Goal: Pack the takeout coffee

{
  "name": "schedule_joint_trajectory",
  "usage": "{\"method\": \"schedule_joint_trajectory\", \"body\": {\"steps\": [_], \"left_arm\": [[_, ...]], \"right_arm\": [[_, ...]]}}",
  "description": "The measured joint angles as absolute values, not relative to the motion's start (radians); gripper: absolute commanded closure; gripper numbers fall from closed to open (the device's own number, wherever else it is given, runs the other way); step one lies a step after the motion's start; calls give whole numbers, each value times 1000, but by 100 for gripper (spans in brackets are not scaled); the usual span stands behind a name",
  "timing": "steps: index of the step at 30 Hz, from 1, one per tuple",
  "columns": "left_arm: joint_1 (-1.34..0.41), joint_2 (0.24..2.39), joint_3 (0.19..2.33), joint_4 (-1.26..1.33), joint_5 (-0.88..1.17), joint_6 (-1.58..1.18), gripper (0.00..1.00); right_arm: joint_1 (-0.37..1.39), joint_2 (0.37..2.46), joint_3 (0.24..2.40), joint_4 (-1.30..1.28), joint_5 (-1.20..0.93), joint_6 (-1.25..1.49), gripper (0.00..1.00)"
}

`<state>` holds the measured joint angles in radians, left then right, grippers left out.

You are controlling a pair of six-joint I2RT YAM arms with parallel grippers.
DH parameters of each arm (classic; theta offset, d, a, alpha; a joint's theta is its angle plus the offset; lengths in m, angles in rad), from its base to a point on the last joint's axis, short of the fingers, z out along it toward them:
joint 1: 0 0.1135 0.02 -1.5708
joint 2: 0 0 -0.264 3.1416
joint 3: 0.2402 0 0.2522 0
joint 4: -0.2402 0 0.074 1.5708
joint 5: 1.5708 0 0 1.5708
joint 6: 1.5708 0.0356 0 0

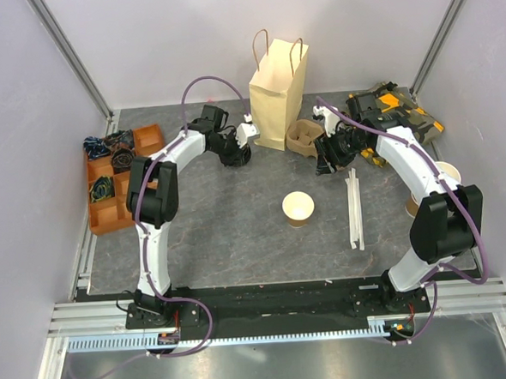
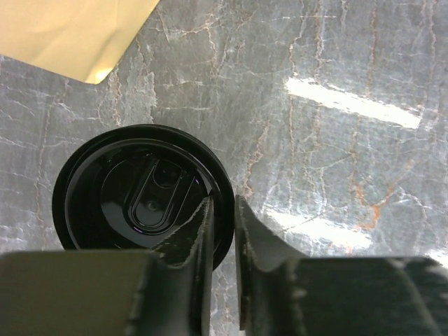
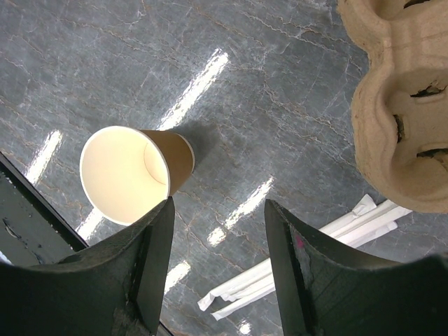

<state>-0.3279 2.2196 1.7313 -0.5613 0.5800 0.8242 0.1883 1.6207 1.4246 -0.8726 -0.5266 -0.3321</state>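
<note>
Grey tabletop [image 1: 238, 233] bears lidless cup [image 2: 91, 203] upright, black lid apart; left hand [image 2: 222, 203] pressed together, right hand [image 3: 218, 206] spread.

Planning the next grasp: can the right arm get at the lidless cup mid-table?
Probably yes. The right gripper hangs open beside the cup, nothing between them; the straws and carrier lie off to the side.

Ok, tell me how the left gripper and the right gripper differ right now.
The left gripper has its fingers almost together, only a slit between them; the right gripper is partly open. The left hangs at the edge of a black lid; the right over the table beside an open lidless cup. Neither holds anything.
</note>
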Motion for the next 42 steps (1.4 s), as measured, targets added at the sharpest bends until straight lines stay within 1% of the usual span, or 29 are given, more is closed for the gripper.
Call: {"method": "schedule_joint_trajectory", "body": {"steps": [3, 10, 14, 16, 18, 19, 21, 25, 27, 30, 32, 34, 36, 38, 40, 42], "left_arm": [[-327, 2213, 1731, -575, 582, 825, 82], [-326, 2198, 1735, -599, 594, 809, 72], [-322, 2198, 1741, -603, 600, 793, 69], [-320, 2198, 1746, -605, 599, 789, 69], [-320, 2198, 1752, -606, 599, 786, 70], [-319, 2198, 1755, -606, 599, 785, 73], [-317, 2198, 1758, -606, 600, 783, 73], [-316, 2198, 1759, -609, 600, 782, 64], [-316, 2198, 1759, -611, 600, 782, 63], [-316, 2198, 1759, -616, 600, 782, 63], [-316, 2198, 1759, -618, 599, 782, 65], [-316, 2199, 1761, -620, 599, 782, 69], [-316, 2199, 1763, -620, 596, 782, 74], [-316, 2200, 1768, -624, 595, 781, 76], [-316, 2200, 1772, -625, 595, 781, 75], [-316, 2201, 1778, -625, 595, 781, 70]], "right_arm": [[188, 1621, 1425, -873, -527, -332, 37], [188, 1621, 1425, -873, -527, -332, 37], [188, 1621, 1425, -873, -527, -332, 37], [188, 1621, 1425, -873, -527, -332, 37], [188, 1621, 1425, -873, -527, -332, 37], [188, 1621, 1425, -873, -527, -332, 37], [188, 1621, 1425, -873, -527, -332, 37], [188, 1621, 1425, -873, -527, -332, 37], [188, 1621, 1425, -873, -527, -332, 37], [188, 1621, 1425, -873, -527, -332, 37], [188, 1621, 1425, -873, -527, -332, 37], [188, 1621, 1425, -873, -527, -332, 37], [188, 1621, 1425, -873, -527, -332, 37], [188, 1621, 1425, -873, -527, -332, 37], [188, 1621, 1425, -873, -527, -332, 37], [188, 1621, 1425, -873, -527, -332, 37]]}}
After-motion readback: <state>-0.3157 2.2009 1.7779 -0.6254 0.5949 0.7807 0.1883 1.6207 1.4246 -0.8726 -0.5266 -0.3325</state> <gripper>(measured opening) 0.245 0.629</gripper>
